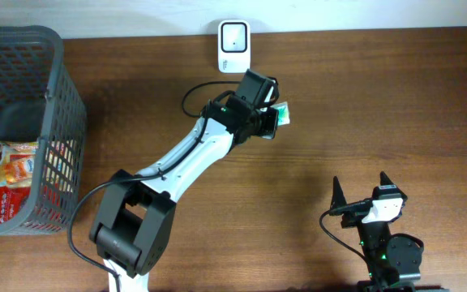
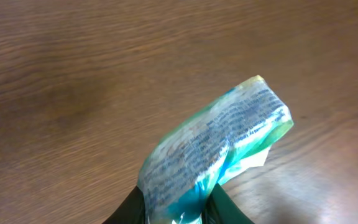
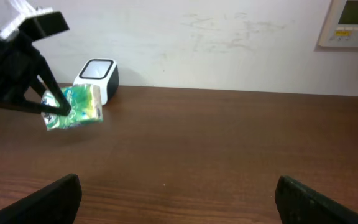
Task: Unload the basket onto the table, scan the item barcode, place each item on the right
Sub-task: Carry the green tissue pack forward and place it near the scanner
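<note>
- table (image 1: 339, 105): brown wood grain, it bore the basket and the scanner.
- basket (image 1: 63, 81): grey mesh, at the table's far left edge. it held snack packs (image 1: 14, 174) in red and orange print, lying flat on its floor.
- left arm (image 1: 193, 154): white and black, it reached on a slant from its near-edge base toward the scanner.
- right claw (image 1: 360, 182): parked at the near right, well apart from everything else. its jaws stood wide apart with nothing between them.
- scanner (image 1: 233, 46): small white box with a dark window, at the table's back edge against the wall.
- left claw (image 1: 272, 122): its black fingers (image 2: 229, 208) were pinched on one end of the packet. the rest of the packet stuck out free beyond the tips.
- packet (image 2: 216, 143): green and white crinkled film with fine print on one face. it was held over the table, near the scanner and just to its right in the overhead view.
- wall panel (image 3: 350, 22): pale, seen only in the right wrist view, top corner.
</note>
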`<action>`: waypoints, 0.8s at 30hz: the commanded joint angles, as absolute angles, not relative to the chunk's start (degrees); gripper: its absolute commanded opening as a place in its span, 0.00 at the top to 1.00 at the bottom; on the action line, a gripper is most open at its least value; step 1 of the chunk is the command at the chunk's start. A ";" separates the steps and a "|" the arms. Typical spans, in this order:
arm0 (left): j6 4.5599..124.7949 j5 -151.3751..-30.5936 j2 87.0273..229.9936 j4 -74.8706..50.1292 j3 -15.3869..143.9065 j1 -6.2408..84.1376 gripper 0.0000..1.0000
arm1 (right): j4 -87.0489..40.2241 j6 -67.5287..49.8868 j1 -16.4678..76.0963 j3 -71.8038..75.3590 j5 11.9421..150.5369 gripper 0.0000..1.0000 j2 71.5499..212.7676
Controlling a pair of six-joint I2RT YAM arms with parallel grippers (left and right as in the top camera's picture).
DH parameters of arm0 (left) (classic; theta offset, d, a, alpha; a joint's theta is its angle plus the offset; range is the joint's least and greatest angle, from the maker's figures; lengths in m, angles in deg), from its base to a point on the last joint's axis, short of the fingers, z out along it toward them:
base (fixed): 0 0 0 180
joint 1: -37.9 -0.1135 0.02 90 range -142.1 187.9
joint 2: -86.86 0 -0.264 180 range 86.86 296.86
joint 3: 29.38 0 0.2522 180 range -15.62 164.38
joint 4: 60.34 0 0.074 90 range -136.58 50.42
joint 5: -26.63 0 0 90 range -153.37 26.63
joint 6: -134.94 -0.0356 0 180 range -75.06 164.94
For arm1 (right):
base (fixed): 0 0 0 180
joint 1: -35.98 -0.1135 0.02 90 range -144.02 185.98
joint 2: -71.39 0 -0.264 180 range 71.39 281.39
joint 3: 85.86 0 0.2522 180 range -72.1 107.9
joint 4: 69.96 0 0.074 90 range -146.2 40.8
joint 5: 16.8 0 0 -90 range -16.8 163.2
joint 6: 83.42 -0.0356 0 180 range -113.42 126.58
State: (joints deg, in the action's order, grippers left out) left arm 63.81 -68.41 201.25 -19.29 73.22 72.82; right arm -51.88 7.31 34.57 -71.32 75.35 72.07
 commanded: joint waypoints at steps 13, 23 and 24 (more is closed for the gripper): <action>56.93 -63.14 188.68 -5.72 86.79 63.61 0.06 | -51.71 7.66 34.98 -71.78 75.06 0.02 71.75; 62.26 -54.48 171.22 14.79 90.09 10.76 0.00 | -51.71 7.66 34.98 -71.78 75.04 0.02 71.75; 62.66 -54.59 171.68 15.88 89.64 8.40 0.02 | -51.71 7.66 34.98 -71.78 75.04 0.01 71.75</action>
State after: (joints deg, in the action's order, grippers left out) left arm 60.84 -55.34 171.68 12.58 90.47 18.17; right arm -51.88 7.29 34.57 -71.32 75.33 72.07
